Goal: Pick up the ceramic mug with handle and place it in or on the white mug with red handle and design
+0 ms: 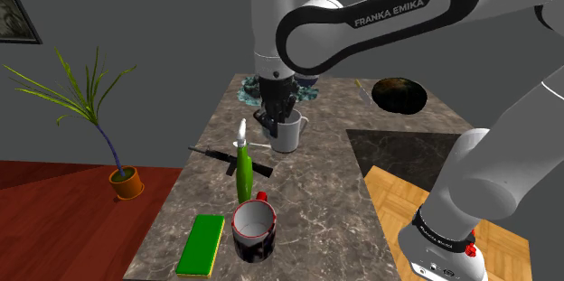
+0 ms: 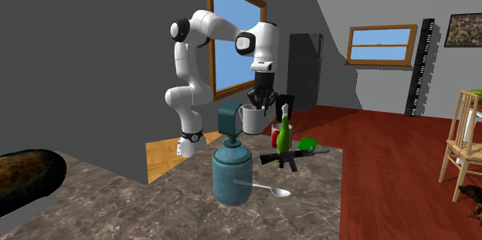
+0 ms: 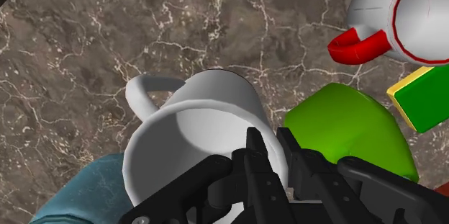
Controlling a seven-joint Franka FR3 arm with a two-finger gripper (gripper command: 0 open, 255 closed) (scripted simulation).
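White letters on the black band of the arm [image 1: 361,17] spell FRANKA EMIKA in the shoulder view. No other writing can be read.

The plain white mug [image 1: 287,132] is near the middle of the brown marble surface [image 1: 316,225], right under the hand. I cannot tell if its bottom touches the surface. The black fingers [image 3: 253,150] are closed on the mug's rim, one inside and one outside. They grip the side away from its handle [image 3: 140,89], and the wrist view shows this from close up.

Near the mug stands a green bottle [image 1: 243,169]. A black toy gun [image 1: 226,155] lies by the bottle. Past the bottle are the white mug with the red handle [image 1: 254,229] and a green block [image 1: 202,244].

The shoulder view also shows a potted plant [image 1: 125,180] on the red floor. The second exterior view shows a teal jug [image 2: 232,170], a spoon [image 2: 272,191], a black fridge [image 2: 304,69] and a wooden chair [image 2: 463,142].
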